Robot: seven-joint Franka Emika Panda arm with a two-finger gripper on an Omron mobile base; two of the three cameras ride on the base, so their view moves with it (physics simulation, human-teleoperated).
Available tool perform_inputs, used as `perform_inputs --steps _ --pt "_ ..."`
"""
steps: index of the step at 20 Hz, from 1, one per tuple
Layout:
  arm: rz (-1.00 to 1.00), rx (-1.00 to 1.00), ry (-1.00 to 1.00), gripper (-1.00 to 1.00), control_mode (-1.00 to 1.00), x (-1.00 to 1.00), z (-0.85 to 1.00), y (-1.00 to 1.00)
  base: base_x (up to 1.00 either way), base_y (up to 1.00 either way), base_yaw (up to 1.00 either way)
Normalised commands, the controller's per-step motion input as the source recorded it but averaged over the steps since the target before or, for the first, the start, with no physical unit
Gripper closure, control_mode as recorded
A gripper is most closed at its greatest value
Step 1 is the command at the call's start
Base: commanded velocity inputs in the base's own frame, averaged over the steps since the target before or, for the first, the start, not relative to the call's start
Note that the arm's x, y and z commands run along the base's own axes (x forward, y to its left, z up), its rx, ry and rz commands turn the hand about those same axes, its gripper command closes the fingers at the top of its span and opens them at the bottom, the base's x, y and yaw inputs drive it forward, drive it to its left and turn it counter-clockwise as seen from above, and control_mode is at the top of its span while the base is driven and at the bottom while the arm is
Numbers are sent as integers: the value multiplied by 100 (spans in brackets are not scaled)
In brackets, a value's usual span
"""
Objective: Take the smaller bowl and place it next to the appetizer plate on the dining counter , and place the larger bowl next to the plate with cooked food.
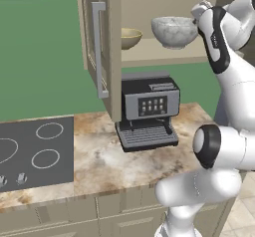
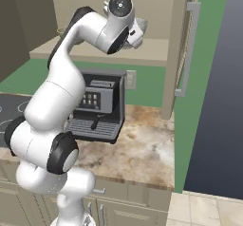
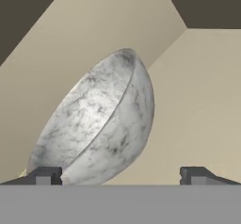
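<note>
My claw (image 3: 117, 176) is open wide and holds nothing. The larger bowl (image 1: 174, 31) sits on the cupboard shelf (image 1: 164, 53), right in front of me. The smaller bowl (image 1: 130, 37) sits beside it. I think I should slide one finger over the rim, then pinch gently. The big bowl looks like smooth, round, grey-white stone.

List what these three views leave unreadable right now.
- Small tan bowl: left base view, its left part is hidden behind the open cabinet door.
- Grey-white marbled bowl: left base view, the arm covers its right edge; hand view, cut off at the bottom.
- Gripper: hand view, jaws wide open; whether the left tip touches the bowl cannot be told.
</note>
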Motion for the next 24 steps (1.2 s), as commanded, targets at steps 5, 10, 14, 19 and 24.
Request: perform_inputs --steps 5,10,14,19,24 --pt "0 0 0 -100 -100 31 0 0 0 0 0" --pt "0 0 0 -100 -100 40 -1 0 0 0 0" --pt "0 0 0 -100 -100 33 -9 0 0 0 0" --pt "0 0 0 -100 -100 25 -18 0 0 0 0" --pt "0 0 0 100 -100 10 -18 0 0 0 0"
